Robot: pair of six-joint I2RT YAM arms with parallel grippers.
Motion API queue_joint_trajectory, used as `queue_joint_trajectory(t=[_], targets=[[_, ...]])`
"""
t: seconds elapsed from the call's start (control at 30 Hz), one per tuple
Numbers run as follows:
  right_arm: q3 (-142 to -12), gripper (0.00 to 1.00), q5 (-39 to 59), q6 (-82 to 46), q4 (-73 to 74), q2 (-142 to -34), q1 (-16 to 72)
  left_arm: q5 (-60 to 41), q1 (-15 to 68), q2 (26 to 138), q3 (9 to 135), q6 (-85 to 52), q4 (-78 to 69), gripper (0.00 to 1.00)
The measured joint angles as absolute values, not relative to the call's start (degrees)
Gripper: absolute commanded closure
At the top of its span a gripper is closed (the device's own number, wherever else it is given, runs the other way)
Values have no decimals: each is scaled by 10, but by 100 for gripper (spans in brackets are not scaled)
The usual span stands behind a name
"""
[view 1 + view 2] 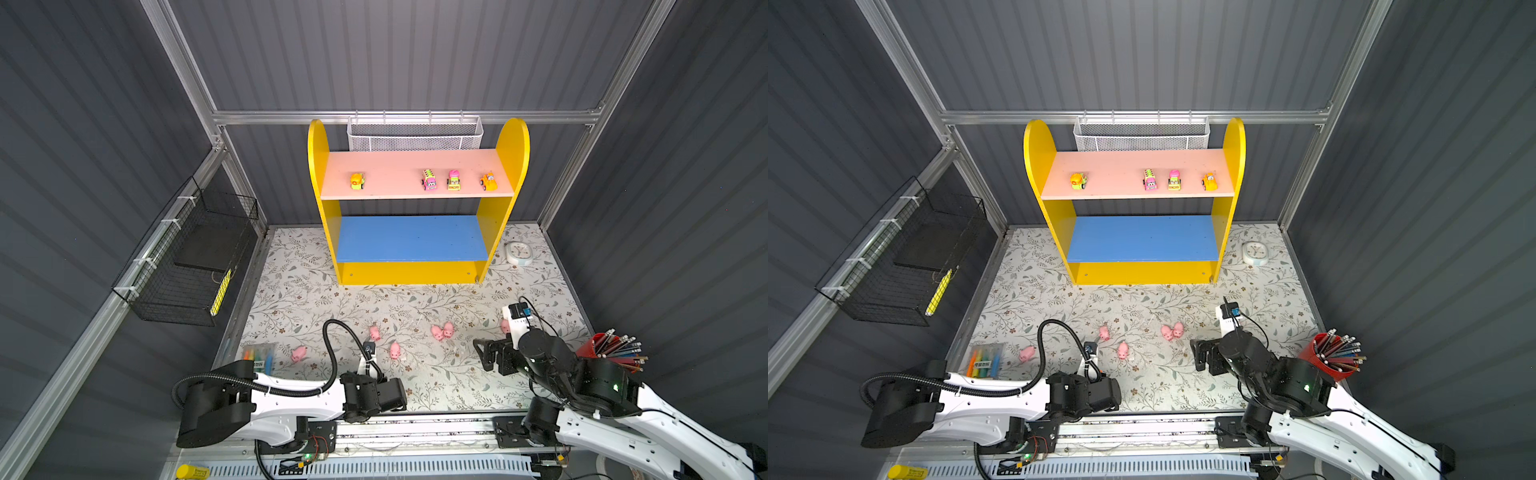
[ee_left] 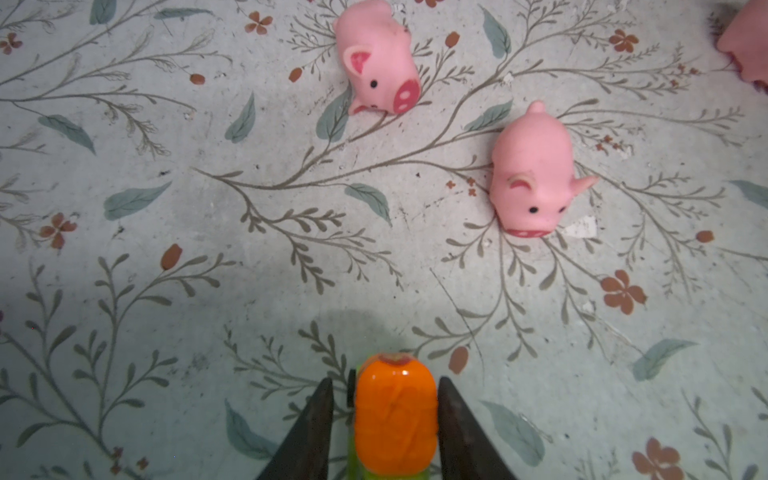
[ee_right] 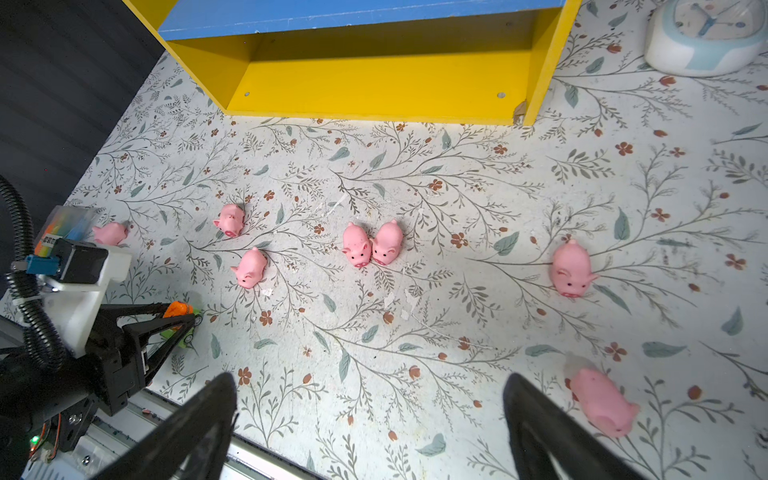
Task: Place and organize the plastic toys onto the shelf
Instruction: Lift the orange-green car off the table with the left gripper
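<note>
My left gripper [image 2: 385, 382] is part open around a small toy car [image 2: 395, 419] with an orange top and yellow-green base, low over the floral table; the right wrist view also shows this car [image 3: 178, 309]. Several pink pigs lie on the table, among them a pair [image 1: 436, 331] side by side and two singles [image 1: 395, 350] [image 1: 298, 353]. My right gripper [image 1: 481, 355] stands open above bare table, with a pig [image 3: 602, 403] beside one finger. The shelf [image 1: 318, 158] stands at the back. Several toy vehicles [image 1: 454, 180] sit on its pink board [image 1: 395, 166], and its blue board [image 1: 411, 239] is bare.
A round white clock [image 1: 518, 252] lies right of the shelf. A red pencil cup [image 1: 598, 345] stands at the right edge beside my right arm. A marker pack [image 1: 259, 358] lies front left. A black wire basket [image 1: 187, 257] hangs on the left wall, a white mesh basket [image 1: 415, 133] behind the shelf.
</note>
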State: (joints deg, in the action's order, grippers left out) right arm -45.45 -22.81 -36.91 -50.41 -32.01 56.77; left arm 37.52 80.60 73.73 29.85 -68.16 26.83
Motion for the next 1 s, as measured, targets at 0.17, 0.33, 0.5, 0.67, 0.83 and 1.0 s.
queue_joint_trajectory(t=[0.17, 0.33, 0.5, 0.67, 0.83, 1.0], targets=[[-455, 1, -230, -369, -507, -321, 568, 375, 806, 737, 298, -686, 265, 72], [-456, 1, -230, -369, -509, -321, 568, 375, 806, 739, 298, -686, 261, 73], [-458, 1, -232, -369, -509, -320, 568, 375, 806, 740, 304, -686, 275, 75], [-458, 1, -232, -369, -508, -320, 568, 376, 797, 738, 375, -665, 346, 75], [-458, 1, -232, -368, -501, -322, 568, 375, 753, 721, 489, -604, 417, 76], [-458, 1, -232, -364, -488, -330, 568, 373, 694, 719, 594, -530, 477, 76]])
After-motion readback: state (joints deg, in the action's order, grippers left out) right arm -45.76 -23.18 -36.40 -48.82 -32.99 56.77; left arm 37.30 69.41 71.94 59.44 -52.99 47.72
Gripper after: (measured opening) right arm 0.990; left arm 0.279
